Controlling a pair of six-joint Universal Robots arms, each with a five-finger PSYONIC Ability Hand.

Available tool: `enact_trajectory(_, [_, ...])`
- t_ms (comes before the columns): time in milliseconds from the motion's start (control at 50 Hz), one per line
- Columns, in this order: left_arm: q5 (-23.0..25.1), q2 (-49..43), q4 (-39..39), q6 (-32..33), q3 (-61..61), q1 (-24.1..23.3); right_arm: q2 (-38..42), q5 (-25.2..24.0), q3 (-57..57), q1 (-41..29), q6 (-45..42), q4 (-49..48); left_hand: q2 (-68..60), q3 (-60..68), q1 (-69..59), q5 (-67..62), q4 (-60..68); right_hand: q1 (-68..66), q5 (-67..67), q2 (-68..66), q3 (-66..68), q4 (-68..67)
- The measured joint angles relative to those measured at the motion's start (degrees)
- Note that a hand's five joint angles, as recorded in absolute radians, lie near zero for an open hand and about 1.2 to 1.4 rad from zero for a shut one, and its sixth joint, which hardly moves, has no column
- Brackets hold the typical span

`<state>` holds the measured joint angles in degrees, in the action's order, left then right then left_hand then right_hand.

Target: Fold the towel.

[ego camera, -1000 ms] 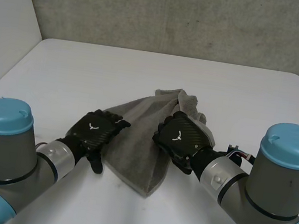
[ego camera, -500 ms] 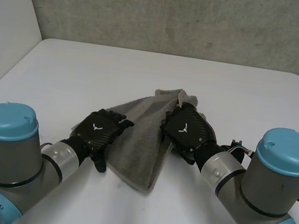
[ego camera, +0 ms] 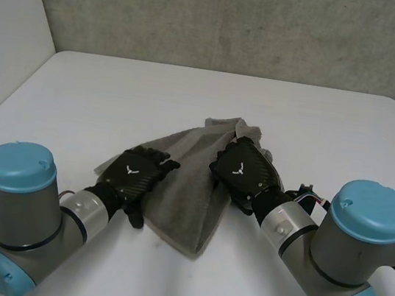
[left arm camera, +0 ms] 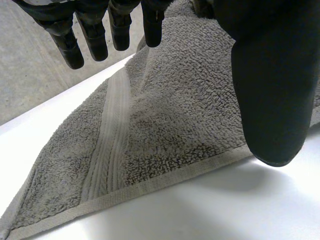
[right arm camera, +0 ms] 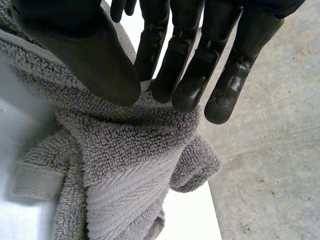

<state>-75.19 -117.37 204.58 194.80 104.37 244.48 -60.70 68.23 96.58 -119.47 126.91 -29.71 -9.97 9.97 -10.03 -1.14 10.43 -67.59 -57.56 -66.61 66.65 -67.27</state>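
Observation:
A grey towel lies rumpled and partly doubled over in the middle of the white table. My left hand rests at the towel's left edge. In the left wrist view its fingers are straight above the towel, and its thumb stands by the hemmed near edge, holding nothing. My right hand is on the towel's bunched right side. In the right wrist view its thumb and fingers pinch a raised fold of the towel.
Bare white tabletop runs all round the towel. A concrete wall stands behind the table's far edge. Both arms reach in from the near side, left and right of the towel.
My right hand has closed its thumb and fingers on the towel's bunched fold and shifted slightly. My left hand has slid a little to the right along the towel's edge, still flat.

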Motion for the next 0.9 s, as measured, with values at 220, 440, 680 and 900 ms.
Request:
enact_trajectory(220, [-0.11,0.35,-0.48,-0.10,0.30,-0.29,1.94,-0.30,-0.38,-0.06,-0.14,-0.52,0.13,-0.12,0.16,0.00,-0.34,13.45,13.44,12.32,-12.52,13.05])
enact_trajectory(440, [-0.05,-0.01,0.13,-0.13,0.37,-0.32,0.22,0.58,-1.46,-0.60,1.94,-0.54,0.13,-0.12,0.16,0.00,-0.38,-8.60,-9.16,-9.87,9.83,-9.47])
enact_trajectory(680, [-0.30,-2.01,0.31,-0.54,-1.75,-0.38,-11.94,3.31,-3.84,0.02,23.09,5.89,0.13,-0.12,0.16,0.00,-0.37,-8.60,-9.16,-9.87,9.83,-9.47])
enact_trajectory(900, [-0.86,-4.19,0.51,-1.02,-4.32,-0.41,-15.39,4.11,-9.37,1.41,28.77,22.70,-0.81,0.79,-0.41,-0.01,0.19,-8.61,-9.16,-9.87,9.83,-9.47])
